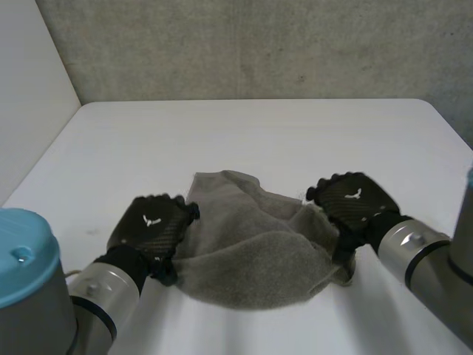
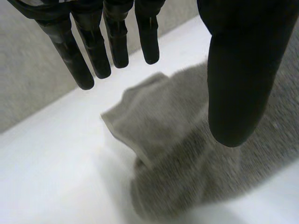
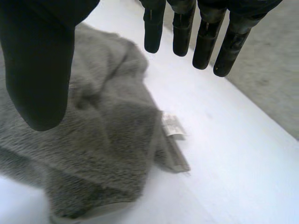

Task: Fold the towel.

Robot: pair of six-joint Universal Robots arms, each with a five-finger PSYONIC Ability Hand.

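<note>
Reaching in from the lower left of the head view, left arm (image 1: 96,296) ends in left hand (image 1: 151,225), back up, at the left edge of the towel (image 1: 259,259). Right arm (image 1: 414,248) comes in from the lower right; right hand (image 1: 355,200) sits back up at the towel's right edge. Fingertips of both are tucked under the hand backs here, so contact with the cloth can't be read from this view.

Left wrist view: fingers (image 2: 96,51) straight, thumb (image 2: 238,84) well apart from them, wide stance, nothing pinched, towel under the palm. Whether the thumb tip touches the cloth is unclear.

Right wrist view: same pose, straight fingers (image 3: 205,42) spread away from the thumb (image 3: 42,70), holding nothing, rumpled towel below the thumb. A small white label (image 3: 172,125) sticks out at the towel edge below the fingertips.

Towel is grey, bunched, unfolded, lower centre of the white table (image 1: 259,140). Grey wall (image 1: 259,44) across the upper frame.
</note>
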